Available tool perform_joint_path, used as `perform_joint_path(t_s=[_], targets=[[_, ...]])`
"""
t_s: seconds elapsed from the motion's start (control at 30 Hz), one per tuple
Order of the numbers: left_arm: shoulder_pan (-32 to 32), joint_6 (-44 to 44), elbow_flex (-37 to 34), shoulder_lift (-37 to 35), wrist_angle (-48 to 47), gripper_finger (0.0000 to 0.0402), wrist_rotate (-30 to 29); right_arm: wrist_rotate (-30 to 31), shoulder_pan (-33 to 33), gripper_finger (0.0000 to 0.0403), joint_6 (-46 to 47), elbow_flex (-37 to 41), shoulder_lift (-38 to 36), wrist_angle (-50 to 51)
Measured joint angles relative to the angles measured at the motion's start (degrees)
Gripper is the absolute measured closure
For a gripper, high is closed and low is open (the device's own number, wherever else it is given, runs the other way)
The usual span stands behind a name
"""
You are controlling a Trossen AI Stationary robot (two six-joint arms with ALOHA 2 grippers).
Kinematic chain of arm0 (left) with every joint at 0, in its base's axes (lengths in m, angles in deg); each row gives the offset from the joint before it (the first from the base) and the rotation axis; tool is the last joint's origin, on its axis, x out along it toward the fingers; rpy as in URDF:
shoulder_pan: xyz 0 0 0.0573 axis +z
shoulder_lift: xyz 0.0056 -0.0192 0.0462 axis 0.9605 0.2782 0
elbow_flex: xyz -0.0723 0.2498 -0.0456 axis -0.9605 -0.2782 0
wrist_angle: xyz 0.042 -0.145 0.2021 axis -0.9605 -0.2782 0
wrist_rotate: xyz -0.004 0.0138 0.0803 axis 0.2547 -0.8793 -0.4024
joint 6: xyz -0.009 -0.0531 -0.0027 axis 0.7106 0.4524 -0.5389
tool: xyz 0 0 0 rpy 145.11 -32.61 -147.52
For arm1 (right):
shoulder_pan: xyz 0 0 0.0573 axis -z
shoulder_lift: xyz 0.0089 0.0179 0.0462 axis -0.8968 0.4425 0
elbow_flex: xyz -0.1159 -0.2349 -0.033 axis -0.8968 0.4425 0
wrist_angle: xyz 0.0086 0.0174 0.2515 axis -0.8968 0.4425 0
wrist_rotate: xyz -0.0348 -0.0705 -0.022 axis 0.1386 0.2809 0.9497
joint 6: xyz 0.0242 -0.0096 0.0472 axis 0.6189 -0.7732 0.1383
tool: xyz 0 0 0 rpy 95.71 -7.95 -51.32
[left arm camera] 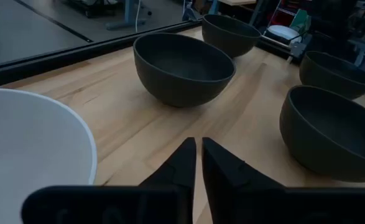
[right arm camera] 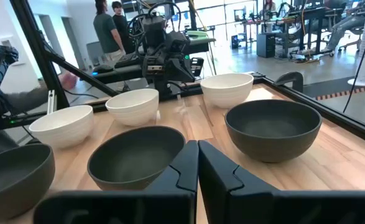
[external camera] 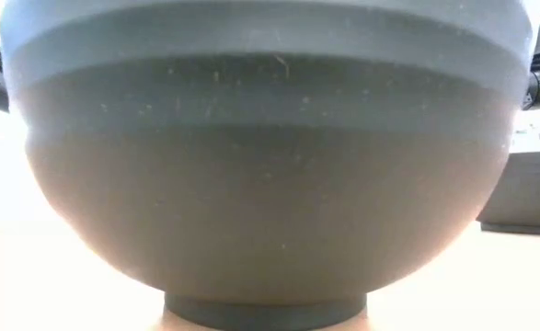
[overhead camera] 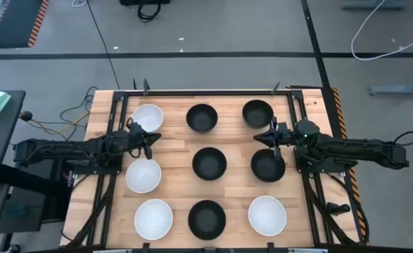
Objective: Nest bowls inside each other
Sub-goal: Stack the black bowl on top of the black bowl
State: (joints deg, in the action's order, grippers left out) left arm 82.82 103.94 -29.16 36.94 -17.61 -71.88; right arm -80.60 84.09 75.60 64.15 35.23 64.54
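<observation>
All 9 bowls [overhead camera: 209, 163] are sitting upright, mouths up, unnested on the table [overhead camera: 174, 151], as both arms' jaws are hovering closed, holding nothing.

We are finding no readable text, label, brand, number or sign in any view. Bowls [overhead camera: 209, 163] are showing plain surfaces, black and white, no markings. Wooden surface [overhead camera: 178, 151] is carrying no print. We are seeing striped hazard edging [overhead camera: 34, 21] on floor mat in high view, pattern only, no words. Background room items in right wrist view are appearing too small for reading.
</observation>
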Motion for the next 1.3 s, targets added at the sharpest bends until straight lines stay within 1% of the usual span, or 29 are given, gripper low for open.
perform_joint_path(t_s=[0.43, 0.83, 1.0, 1.17, 1.3], targets=[[0.01, 0.0, 0.0, -0.01, -0.01, 0.0378, 0.0, 0.01, 0.01, 0.0384, -0.01, 0.0, -0.01, -0.02], [0.02, -0.13, 0.0, 0.01, 0.0, 0.0366, -0.02, 0.02, 0.02, 0.0384, -0.01, 0.0, -0.01, 0.01], [0.17, -5.87, 0.0, -0.04, 3.28, 0.0373, -0.48, 0.0, 0.02, 0.0384, -0.01, 0.02, 0.0, -0.01], [0.15, -5.95, 0.0, -0.01, 3.54, 0.0378, -0.48, 0.0, 0.0, 0.0384, -0.01, 0.0, 0.02, -0.01], [0.15, -5.95, 0.0, -0.01, 3.5, 0.0375, -0.48, 0.0, 0.01, 0.0384, -0.01, 0.0, 0.01, -0.02]])
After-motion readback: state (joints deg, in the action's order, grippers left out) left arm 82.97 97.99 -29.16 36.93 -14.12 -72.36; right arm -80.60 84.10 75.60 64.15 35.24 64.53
